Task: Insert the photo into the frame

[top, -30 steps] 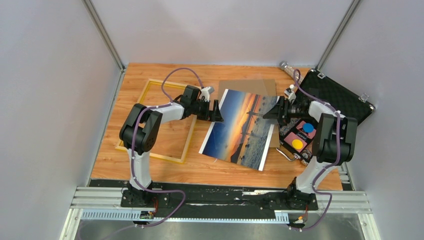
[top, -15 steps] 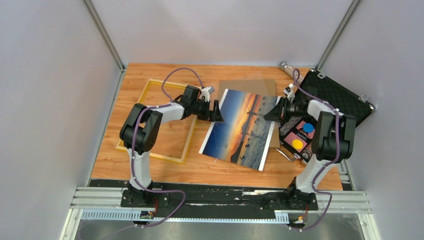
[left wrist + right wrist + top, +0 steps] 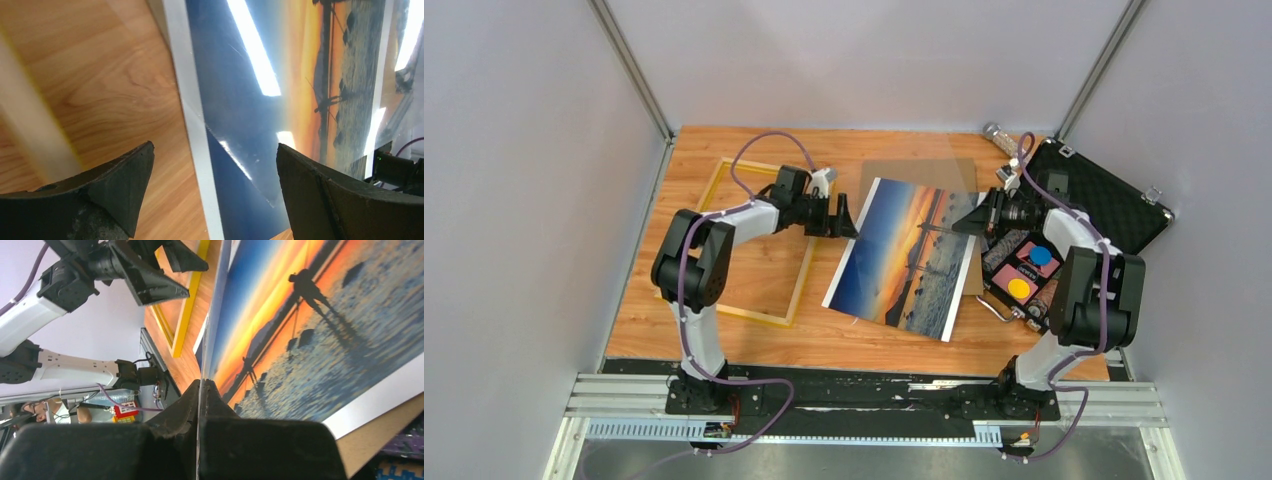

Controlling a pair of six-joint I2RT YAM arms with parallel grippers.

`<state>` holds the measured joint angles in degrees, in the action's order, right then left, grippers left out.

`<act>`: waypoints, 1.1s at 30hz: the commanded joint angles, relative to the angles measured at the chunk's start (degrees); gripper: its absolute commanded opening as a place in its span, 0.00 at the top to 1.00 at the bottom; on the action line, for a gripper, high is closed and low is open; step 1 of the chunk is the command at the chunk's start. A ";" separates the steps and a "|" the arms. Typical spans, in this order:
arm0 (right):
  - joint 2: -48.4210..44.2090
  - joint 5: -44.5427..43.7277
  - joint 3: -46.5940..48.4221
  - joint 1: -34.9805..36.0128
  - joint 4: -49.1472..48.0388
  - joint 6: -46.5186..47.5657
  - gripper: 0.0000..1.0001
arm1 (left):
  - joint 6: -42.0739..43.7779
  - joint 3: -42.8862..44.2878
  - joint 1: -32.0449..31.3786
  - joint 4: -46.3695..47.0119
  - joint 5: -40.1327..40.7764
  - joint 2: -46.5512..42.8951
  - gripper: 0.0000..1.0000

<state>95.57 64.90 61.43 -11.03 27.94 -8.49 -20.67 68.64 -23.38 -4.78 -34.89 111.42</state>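
Note:
The photo [image 3: 904,255], a glossy sunset print with a white edge, lies tilted at mid table. In the right wrist view the photo [image 3: 320,330] spreads away from the jaws. My right gripper [image 3: 973,222] sits at the print's upper right edge. Its jaws [image 3: 200,384] are pressed together on a thin sheet edge there. My left gripper [image 3: 847,218] hovers open at the print's upper left edge. The white border of the photo [image 3: 235,130] runs between its spread fingers [image 3: 215,146], which touch nothing. The yellow frame [image 3: 804,280] lies flat at the left, also seen as the frame [image 3: 187,305].
A brown backing board [image 3: 919,172] lies under the print and sticks out behind it, shown also as the board [image 3: 385,437]. An open black foam-lined case [image 3: 1104,195] with coloured pieces [image 3: 1024,270] stands at the right. A small shiny object [image 3: 995,131] lies at the back.
The right gripper has closed at the print's right edge. The left arm has drawn back a little to the left, its gripper still open. The print has not visibly shifted.

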 commanded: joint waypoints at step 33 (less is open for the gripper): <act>-16.30 13.39 -4.93 1.64 -40.17 -35.85 1.00 | -36.85 -2.06 6.98 44.49 -22.86 6.73 0.00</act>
<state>81.76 76.62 57.23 -10.28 -6.83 -42.30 -47.44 67.53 -16.71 26.65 -54.17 116.64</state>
